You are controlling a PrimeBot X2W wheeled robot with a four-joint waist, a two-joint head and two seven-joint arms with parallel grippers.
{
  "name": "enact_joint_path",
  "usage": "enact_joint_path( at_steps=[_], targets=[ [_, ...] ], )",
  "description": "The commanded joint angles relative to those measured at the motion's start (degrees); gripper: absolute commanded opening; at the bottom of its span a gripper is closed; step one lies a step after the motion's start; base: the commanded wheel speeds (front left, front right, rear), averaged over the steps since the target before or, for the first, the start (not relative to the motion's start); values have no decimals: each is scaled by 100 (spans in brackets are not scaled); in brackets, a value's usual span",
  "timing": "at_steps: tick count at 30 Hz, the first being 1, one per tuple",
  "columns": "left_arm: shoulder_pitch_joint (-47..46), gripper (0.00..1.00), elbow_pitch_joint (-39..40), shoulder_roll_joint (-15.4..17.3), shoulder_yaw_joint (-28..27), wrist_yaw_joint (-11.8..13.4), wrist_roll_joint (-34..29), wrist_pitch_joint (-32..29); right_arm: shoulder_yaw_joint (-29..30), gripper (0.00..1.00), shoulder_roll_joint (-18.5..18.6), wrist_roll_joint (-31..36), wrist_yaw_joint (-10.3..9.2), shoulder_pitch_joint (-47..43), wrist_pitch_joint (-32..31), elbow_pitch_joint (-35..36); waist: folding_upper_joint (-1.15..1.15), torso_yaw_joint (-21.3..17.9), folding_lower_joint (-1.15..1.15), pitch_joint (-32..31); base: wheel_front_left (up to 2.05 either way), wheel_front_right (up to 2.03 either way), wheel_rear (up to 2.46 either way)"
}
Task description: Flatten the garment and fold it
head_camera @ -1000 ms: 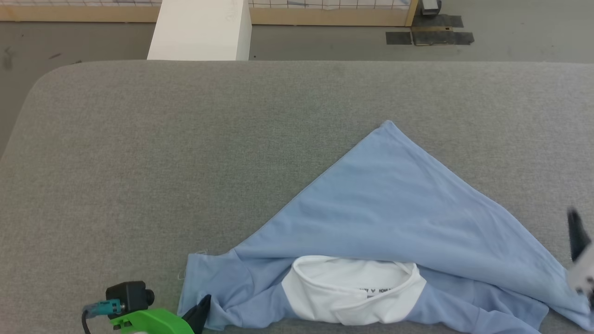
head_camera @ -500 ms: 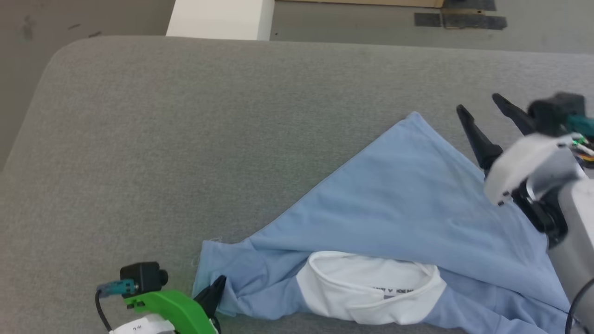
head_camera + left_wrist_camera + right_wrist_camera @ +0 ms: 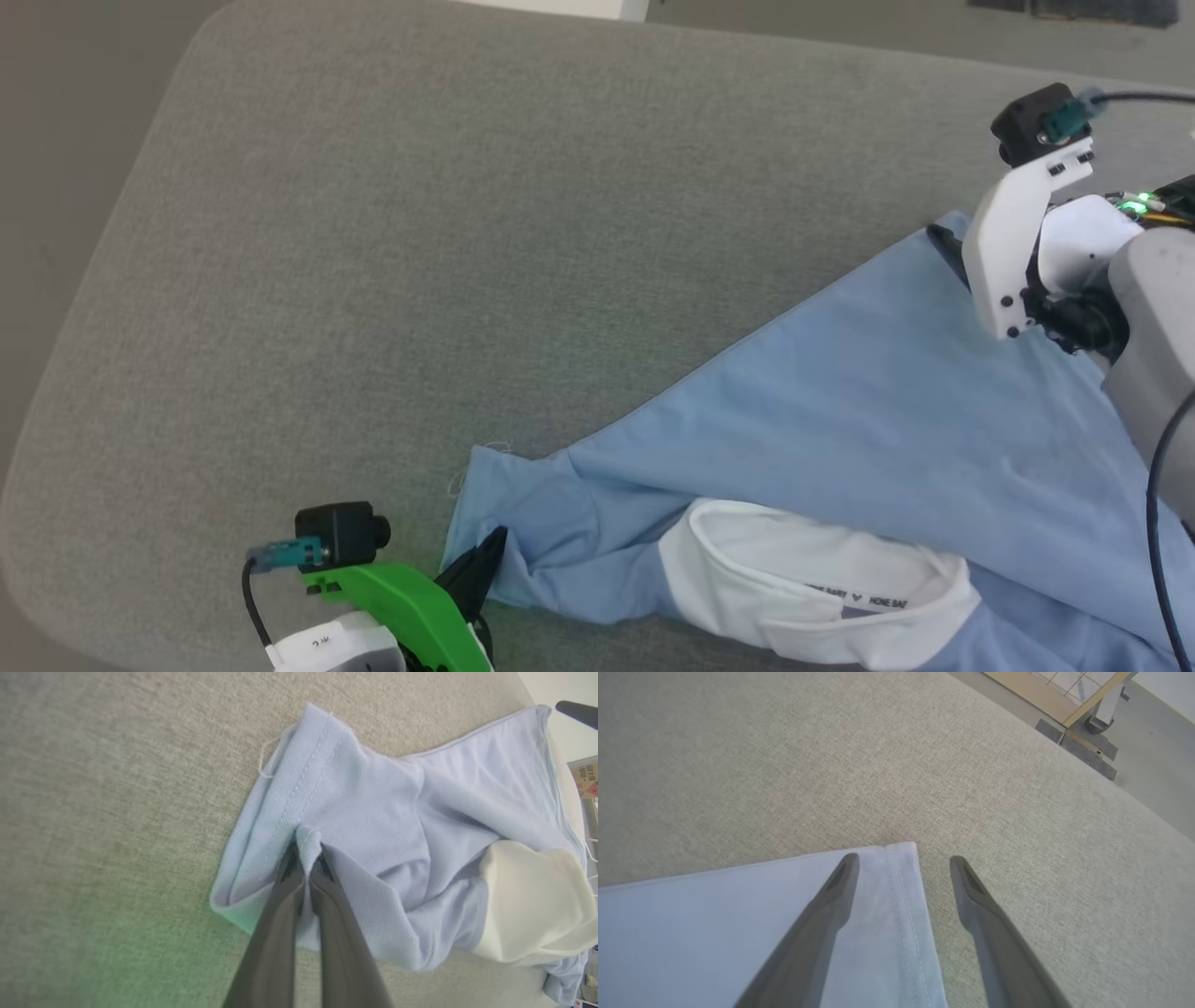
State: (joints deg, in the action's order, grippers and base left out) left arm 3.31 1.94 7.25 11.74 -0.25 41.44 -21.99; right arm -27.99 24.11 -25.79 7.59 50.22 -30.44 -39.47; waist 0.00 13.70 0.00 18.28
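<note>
Cloth is caught in the left tool (image 3: 306, 858): its two dark fingers are squeezed together, and a raised ridge of light blue fabric stands pinched between the tips. That fabric is the garment (image 3: 840, 401), a light blue shirt lying in a rough triangle on the grey woven surface (image 3: 467, 233). Just beyond the left tool's tips runs a stitched sleeve edge (image 3: 306, 772), with a loose white thread (image 3: 264, 760) curling off its far end onto the surface. Off to that tool's right sits the white collar (image 3: 803, 579), bunched and open, with small dark lettering on its inner band.

Over to the right tool (image 3: 901, 861) at the garment's far corner, and its fingers are spread well apart, gripping nothing. One finger hangs over the cloth just inside the hem (image 3: 906, 905), the other over bare surface just beside it. The corner's point sits between the two tips and a touch ahead of them. Whether either tip touches down, I can't tell. Beyond this tool the surface ends at a grey floor (image 3: 1153, 756).
</note>
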Motion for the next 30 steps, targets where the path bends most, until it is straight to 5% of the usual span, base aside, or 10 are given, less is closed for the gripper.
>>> enact_joint_path(
  at_steps=[1, 9, 10, 11, 12, 13, 18, 30],
  targets=[
    [-103, 0, -73, -38, 27, -38, 25, 47, -64, 100, 2, -7, -10, 155, -249, -139, 0, 222, 0, 232, 0, 0, 0],
    [-263, 0, -263, -125, 134, -130, 54, 175, -49, 99, -49, 56, -10, 539, -1564, -671, 0, 411, 0, 451, 0, 0, 0],
    [-271, 0, -279, -129, 138, -136, 58, 187, -33, 71, -53, 63, -10, 549, -1692, -695, 0, 416, 0, 459, 0, 0, 0],
    [-279, 0, -295, -132, 141, -142, 61, 201, -25, 31, -50, 78, -10, 556, -1823, -699, 0, 417, 0, 466, 0, 0, 0],
    [-284, 0, -309, -134, 143, -144, 63, 210, -20, 21, -52, 78, -10, 549, -1897, -683, 0, 415, 0, 466, 0, 0, 0],
    [-287, 0, -325, -135, 141, -143, 67, 221, 6, 0, -62, 46, -10, 525, -1944, -644, 0, 407, 0, 461, 0, 0, 0],
    [-270, 0, -367, -123, 130, -131, 74, 254, 186, 0, -66, -127, -10, 236, -1324, -213, 0, 315, 0, 340, 0, 0, 0],
    [106, 0, -111, 134, -117, 18, 5, 440, 760, 0, 80, -196, -10, -1764, 2176, 1148, 0, -387, 0, -487, 0, 0, 0]
  ],
)
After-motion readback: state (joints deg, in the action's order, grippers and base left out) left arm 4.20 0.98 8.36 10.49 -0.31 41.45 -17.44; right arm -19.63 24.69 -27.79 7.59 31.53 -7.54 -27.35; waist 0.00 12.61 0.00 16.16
